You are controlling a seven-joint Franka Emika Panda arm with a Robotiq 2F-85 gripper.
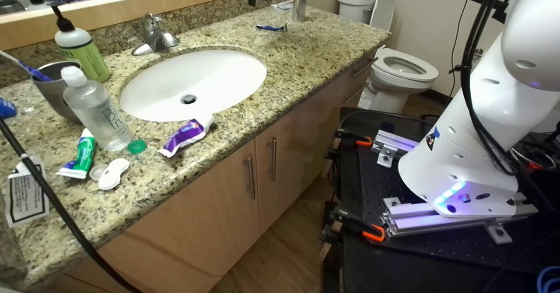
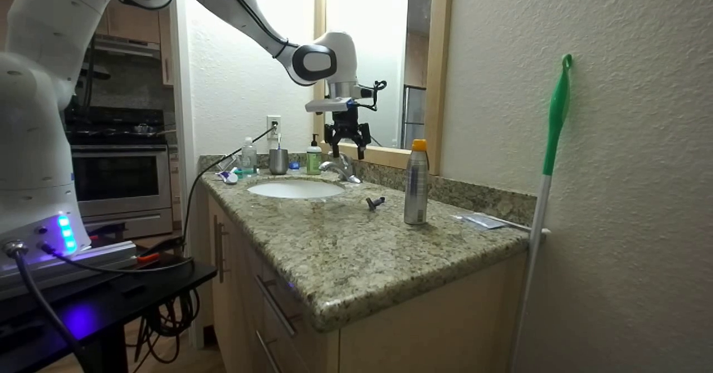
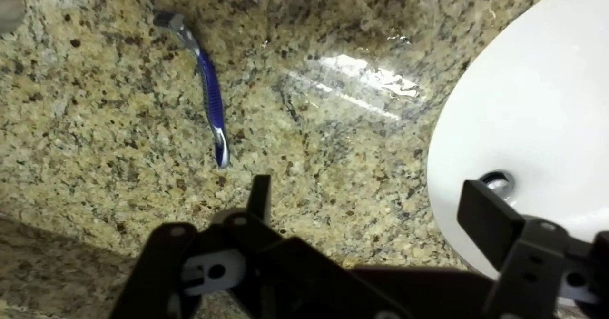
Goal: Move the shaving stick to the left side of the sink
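Observation:
The shaving stick (image 1: 271,28), a slim blue razor with a dark head, lies flat on the granite counter beside the sink. It also shows in an exterior view (image 2: 375,202) and in the wrist view (image 3: 212,93). The white oval sink (image 1: 192,76) is set in the counter; it also shows in an exterior view (image 2: 295,189) and at the right of the wrist view (image 3: 523,95). My gripper (image 2: 348,155) is open and empty, raised above the counter near the faucet. In the wrist view the gripper (image 3: 364,184) has its jaws wide apart, with the razor beyond the left finger.
A chrome faucet (image 1: 155,37) stands behind the sink. A silver spray bottle (image 2: 416,189) stands near the razor. A green soap bottle (image 1: 83,50), a grey cup (image 1: 54,87), a clear bottle (image 1: 98,113) and a purple-and-white tube (image 1: 186,136) are across the sink. A mirror backs the counter.

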